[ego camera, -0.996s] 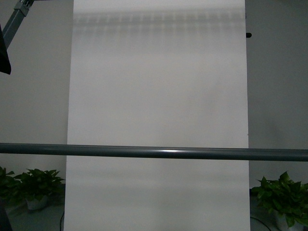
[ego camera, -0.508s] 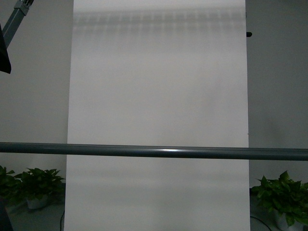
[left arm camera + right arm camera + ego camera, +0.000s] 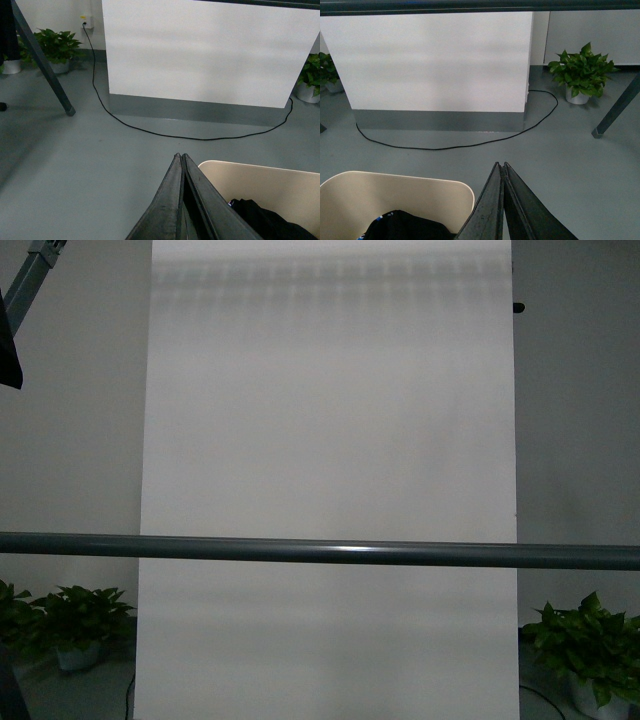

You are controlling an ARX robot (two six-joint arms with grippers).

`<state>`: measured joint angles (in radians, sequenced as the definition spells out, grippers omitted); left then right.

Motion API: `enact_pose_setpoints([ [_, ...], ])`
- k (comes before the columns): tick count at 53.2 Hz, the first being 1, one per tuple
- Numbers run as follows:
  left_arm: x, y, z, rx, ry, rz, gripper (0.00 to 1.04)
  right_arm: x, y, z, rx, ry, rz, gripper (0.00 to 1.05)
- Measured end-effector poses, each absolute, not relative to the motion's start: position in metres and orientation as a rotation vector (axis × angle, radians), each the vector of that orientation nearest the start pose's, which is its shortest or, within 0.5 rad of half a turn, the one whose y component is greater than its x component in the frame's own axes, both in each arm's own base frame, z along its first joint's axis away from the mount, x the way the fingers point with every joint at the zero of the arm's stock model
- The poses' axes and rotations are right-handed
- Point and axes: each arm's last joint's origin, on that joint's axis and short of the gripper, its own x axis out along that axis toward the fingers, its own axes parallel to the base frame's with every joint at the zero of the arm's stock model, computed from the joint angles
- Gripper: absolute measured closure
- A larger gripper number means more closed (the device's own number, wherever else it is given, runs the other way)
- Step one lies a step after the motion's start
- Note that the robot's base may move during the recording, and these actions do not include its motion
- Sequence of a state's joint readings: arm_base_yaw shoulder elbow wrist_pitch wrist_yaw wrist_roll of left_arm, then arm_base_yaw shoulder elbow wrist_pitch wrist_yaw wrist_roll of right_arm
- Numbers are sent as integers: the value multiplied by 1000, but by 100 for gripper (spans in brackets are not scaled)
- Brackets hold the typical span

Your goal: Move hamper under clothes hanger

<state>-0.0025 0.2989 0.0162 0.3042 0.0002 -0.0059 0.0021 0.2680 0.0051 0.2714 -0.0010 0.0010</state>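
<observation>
Both tools, left tool (image 3: 181, 156) and right tool (image 3: 501, 164), are showing fingers pressed together, flanking the hamper (image 3: 395, 192), which is sitting low between them on the floor. The clothes hanger (image 3: 320, 553) bar is staying at about the same height in front view, showing no clear advance toward it.

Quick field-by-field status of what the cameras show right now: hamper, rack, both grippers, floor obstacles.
hamper: cream tub, dark clothing inside; sits between the two grippers
clothes hanger: grey horizontal bar crosses the front view; slanted legs on the floor at each side
left gripper: fingers together, beside the hamper rim, holding nothing visible
right gripper: fingers together, beside the rim
floor: black cable lies ahead of the hamper, along the white panel
surroundings: potted plants by the wall
</observation>
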Motion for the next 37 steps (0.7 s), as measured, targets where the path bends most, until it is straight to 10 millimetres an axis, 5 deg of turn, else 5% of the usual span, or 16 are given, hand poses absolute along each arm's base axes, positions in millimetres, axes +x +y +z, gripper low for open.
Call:
enact_pose_setpoints([
  [37, 97, 0, 169, -6, -13, -3, 101, 98, 0, 165, 1, -3, 3, 102],
])
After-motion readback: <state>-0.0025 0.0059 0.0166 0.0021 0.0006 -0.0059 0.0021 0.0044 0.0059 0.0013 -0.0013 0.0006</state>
